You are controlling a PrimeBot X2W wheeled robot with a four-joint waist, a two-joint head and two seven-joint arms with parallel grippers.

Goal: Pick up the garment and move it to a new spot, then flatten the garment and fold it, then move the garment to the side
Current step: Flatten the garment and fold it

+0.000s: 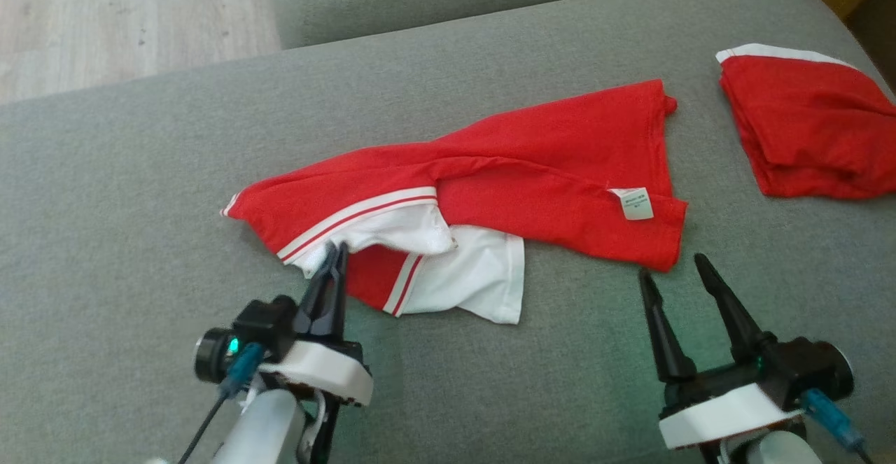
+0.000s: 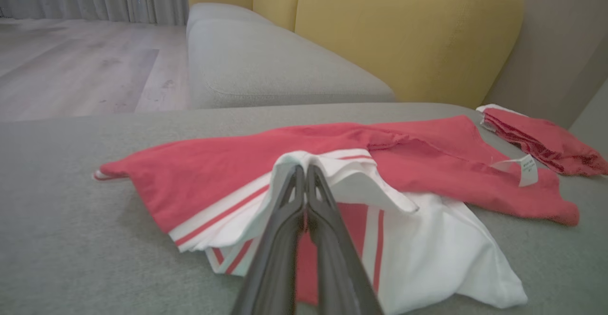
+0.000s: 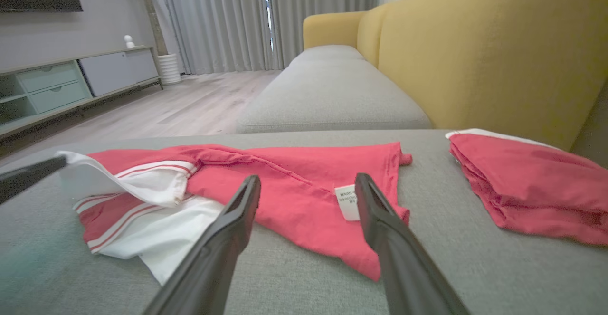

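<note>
Two pincers bracket the garment (image 1: 546, 163) on the grey cushion (image 1: 140, 240): the left gripper (image 1: 336, 250) is clenched on its white near edge, the cloth stretching to that pincer's right, where the right gripper (image 1: 672, 266) stands released just short of the red hem.

Look: a red garment (image 1: 553, 156) with white panels and red-and-white striped trim is seen, crumpled and partly folded over itself.
Pose: it is spread lengthwise, the red part toward the right, the white parts bunched at the near left.
Tag: a white tag (image 1: 637, 204) is turned out near the right edge.
Place: it is laid on a grey cushion (image 1: 140, 205).
Hold: a white fold at the near left is pinched by the closed left end effector (image 1: 336, 248).
</note>
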